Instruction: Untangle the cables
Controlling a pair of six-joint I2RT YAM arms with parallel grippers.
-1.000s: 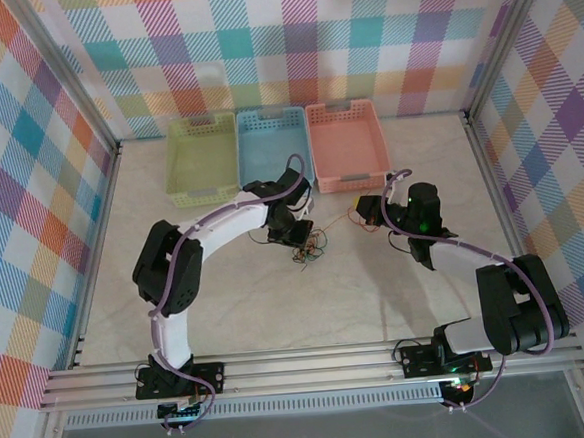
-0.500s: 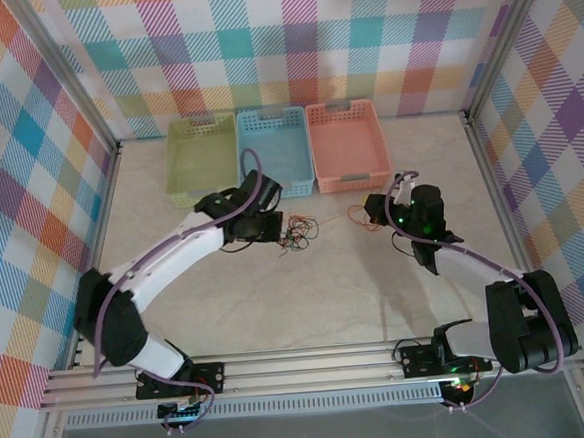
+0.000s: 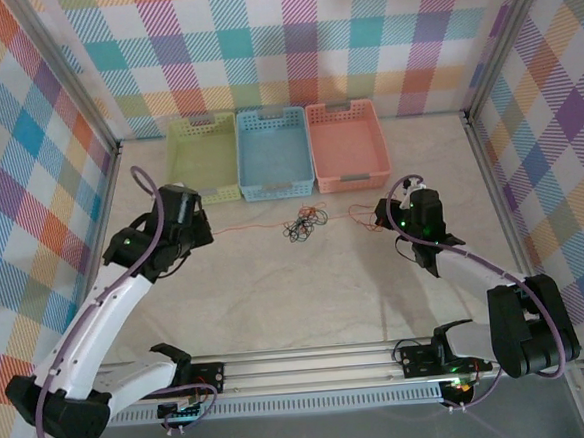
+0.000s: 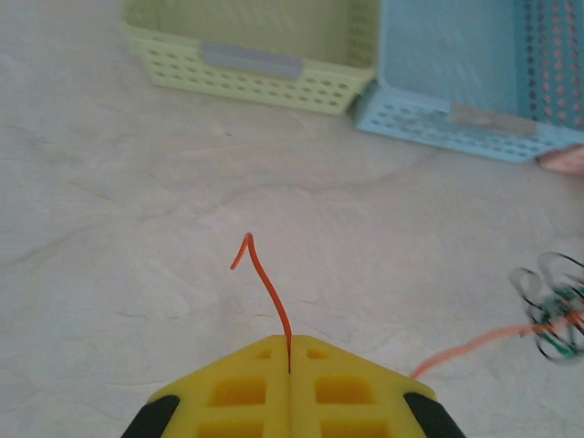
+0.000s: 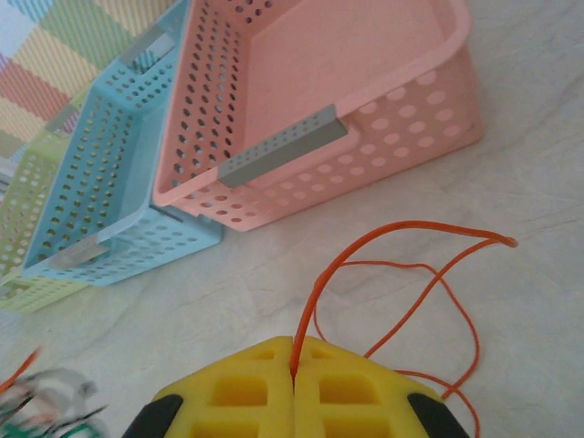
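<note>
Both arms are on the same strand: the left gripper (image 4: 290,351) is clenched on the orange wire (image 4: 274,306) close to its free tip, and the right gripper (image 5: 294,351) is pinched tight on the other end, slack curling loose beside it. Between them the cables (image 3: 304,224) sit in a small knotted clump near the middle of the table (image 3: 278,300), just in front of the blue basket (image 3: 278,189), with the dark wires (image 4: 527,285) looped into it. These look hair-fine, limp and nearly weightless, so a pull will likely drag the whole clump. Best to grip near an end, fingertips fully closed, and pull gently, since a thin strand can slip or snap.
</note>
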